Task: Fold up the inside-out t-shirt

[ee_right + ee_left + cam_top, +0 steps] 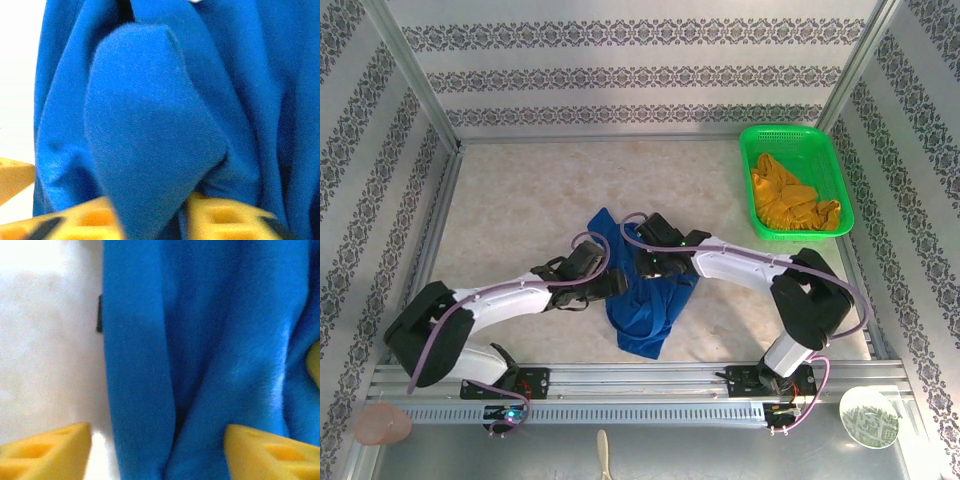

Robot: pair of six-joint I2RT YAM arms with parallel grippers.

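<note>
Right gripper [152, 220] — clamped on t-shirt [150, 125] fold; left gripper [157, 450] — agape astride its edge. Might slip free if yanked.

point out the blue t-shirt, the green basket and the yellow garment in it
blue t-shirt [642, 305], top external view, on the middle of the bunched cloth
green basket [785, 129], top external view, on its far rim
yellow garment [788, 200], top external view, on the middle of the heap

The left arm [505, 297] and right arm [745, 266] are covering the middle of the t-shirt [642, 325] from above — a small dark mark [99, 314] at its edge is blurring too much to name.
</note>
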